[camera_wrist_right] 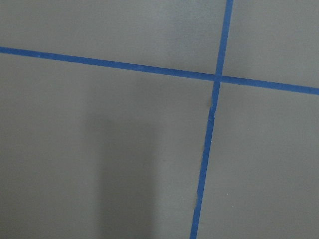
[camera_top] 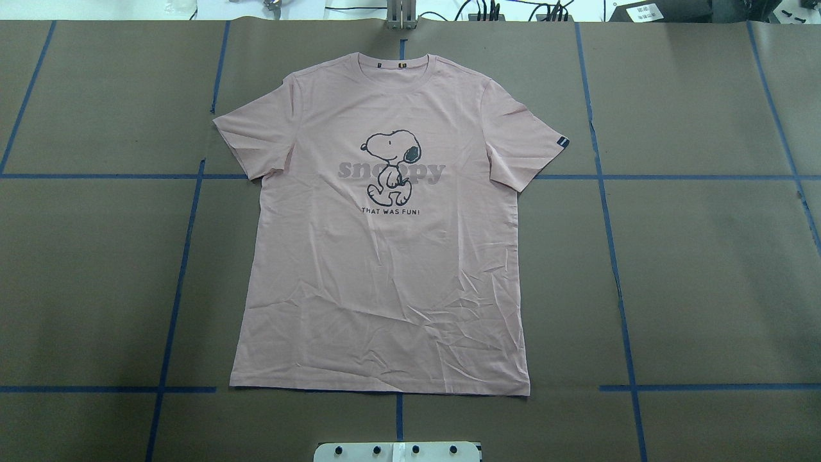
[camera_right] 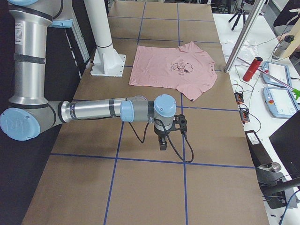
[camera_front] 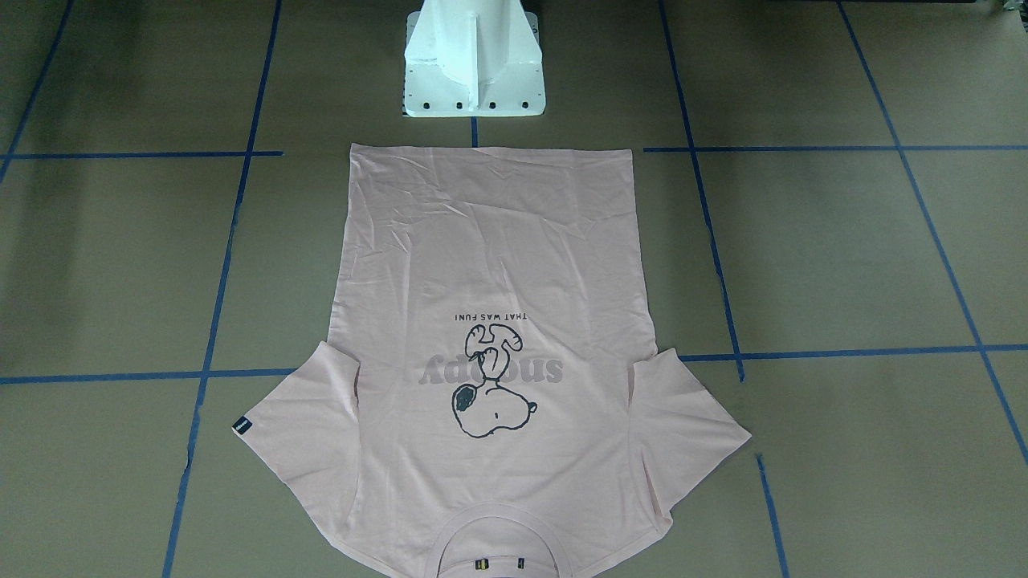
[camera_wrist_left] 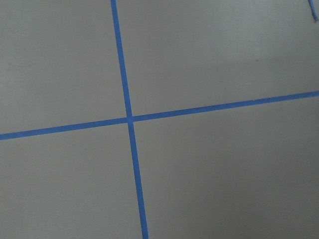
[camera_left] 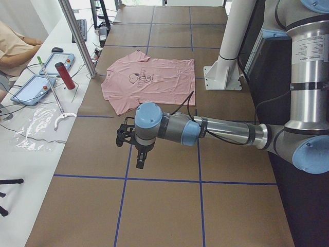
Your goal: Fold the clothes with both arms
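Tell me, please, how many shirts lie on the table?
1. The pink shirt lies flat and unfolded at the middle of the table, print up, collar away from the base. I see no second one on it.

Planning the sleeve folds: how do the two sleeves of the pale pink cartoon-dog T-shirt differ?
The sleeve on the robot's right carries a small black tag at its hem; the sleeve on the robot's left has none. The right-side sleeve also crosses further over the blue tape line. Both lie flat and unfolded.
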You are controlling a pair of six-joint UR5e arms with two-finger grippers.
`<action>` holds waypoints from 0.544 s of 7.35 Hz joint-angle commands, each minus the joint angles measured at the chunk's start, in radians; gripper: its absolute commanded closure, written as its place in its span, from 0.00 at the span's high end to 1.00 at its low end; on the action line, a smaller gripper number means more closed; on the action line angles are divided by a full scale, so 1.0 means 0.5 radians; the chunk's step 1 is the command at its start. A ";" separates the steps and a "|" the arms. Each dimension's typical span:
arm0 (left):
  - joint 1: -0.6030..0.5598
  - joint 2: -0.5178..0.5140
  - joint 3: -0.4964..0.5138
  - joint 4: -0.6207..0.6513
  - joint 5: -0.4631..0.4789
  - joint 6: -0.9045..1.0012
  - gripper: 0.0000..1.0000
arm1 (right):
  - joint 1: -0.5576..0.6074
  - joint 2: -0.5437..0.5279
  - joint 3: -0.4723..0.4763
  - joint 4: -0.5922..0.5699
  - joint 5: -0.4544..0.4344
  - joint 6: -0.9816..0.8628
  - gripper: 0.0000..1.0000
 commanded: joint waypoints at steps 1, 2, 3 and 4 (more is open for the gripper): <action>0.002 0.103 -0.121 -0.029 0.007 0.092 1.00 | 0.003 -0.008 -0.018 0.012 -0.006 -0.006 1.00; 0.002 0.113 -0.129 -0.017 0.001 0.099 1.00 | 0.003 -0.005 -0.042 0.012 0.000 -0.002 1.00; 0.002 0.125 -0.135 -0.017 0.010 0.099 1.00 | 0.003 -0.005 -0.034 0.012 0.003 -0.002 1.00; -0.001 0.137 -0.138 -0.017 -0.002 0.096 1.00 | 0.003 -0.005 -0.027 0.015 0.003 -0.002 1.00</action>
